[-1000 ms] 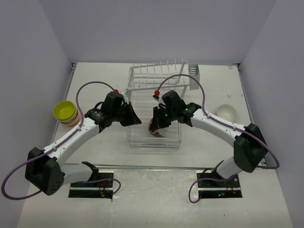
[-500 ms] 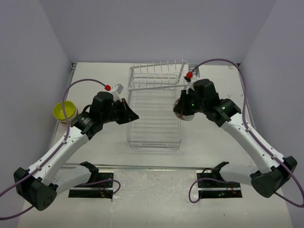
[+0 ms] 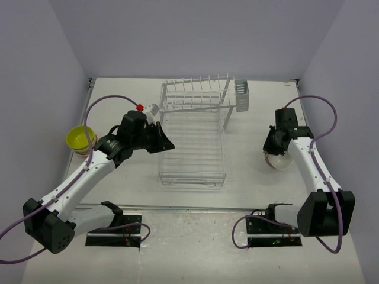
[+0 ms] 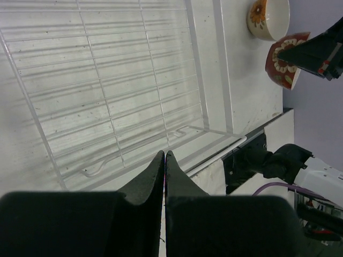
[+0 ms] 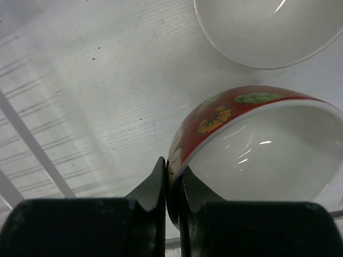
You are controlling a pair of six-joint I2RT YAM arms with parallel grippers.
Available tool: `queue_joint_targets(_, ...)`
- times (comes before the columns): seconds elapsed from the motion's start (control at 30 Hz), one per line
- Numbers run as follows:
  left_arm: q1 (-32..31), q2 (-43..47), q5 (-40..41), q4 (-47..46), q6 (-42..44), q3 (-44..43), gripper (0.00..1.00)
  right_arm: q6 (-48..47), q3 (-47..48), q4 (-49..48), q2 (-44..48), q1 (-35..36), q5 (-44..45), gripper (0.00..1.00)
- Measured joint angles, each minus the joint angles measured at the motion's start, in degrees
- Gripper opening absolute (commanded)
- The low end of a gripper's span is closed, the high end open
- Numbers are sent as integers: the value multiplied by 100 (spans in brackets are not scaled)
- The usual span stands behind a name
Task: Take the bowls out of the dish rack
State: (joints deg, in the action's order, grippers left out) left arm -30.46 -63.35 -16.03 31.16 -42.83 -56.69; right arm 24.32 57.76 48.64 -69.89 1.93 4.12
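Note:
The white wire dish rack (image 3: 192, 155) stands mid-table with no bowl on its grid tray (image 4: 107, 80). My right gripper (image 3: 273, 148) is shut on the rim of the dark red flowered bowl (image 5: 252, 144). It holds the bowl low over the table at the right (image 3: 279, 161), beside a cream bowl (image 5: 268, 32) that the arm mostly hides from above. Both bowls show in the left wrist view, the cream one (image 4: 268, 19) and the red one (image 4: 284, 59). My left gripper (image 4: 164, 155) is shut and empty at the rack's left edge (image 3: 167, 144). A lime-yellow bowl (image 3: 80, 138) tops a stack at far left.
The rack's raised tines (image 3: 198, 94) and cutlery basket (image 3: 242, 97) stand at the back. The bowl stack (image 3: 87, 151) sits near the left wall. Arm bases and cables lie along the near edge (image 3: 266, 228).
My right arm has lifted the dark red bowl off the rack tray and swung it right to the cream bowl. My left arm has risen slightly and stays shut.

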Motion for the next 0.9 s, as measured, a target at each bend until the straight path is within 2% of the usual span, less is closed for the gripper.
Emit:
queue_joint_targets(0.37,0,-155,-20,170,317,-289,0,81,4,-20,-990,-627,216,0)
queue_joint_targets(0.7,0,-155,-13,332,501,-308,1,306,-57,-59,-1928,-796,529,0)
queue_joint_targets(0.83,0,-177,-4,450,621,-382,2,350,-57,-61,-2017,-813,660,0)
queue_joint_targets(0.87,0,-190,-4,466,658,-407,3,358,-57,-68,-2026,-817,675,4)
queue_joint_targets(0.9,0,-210,-4,476,675,-433,4,374,-57,-76,-2048,-828,688,13)
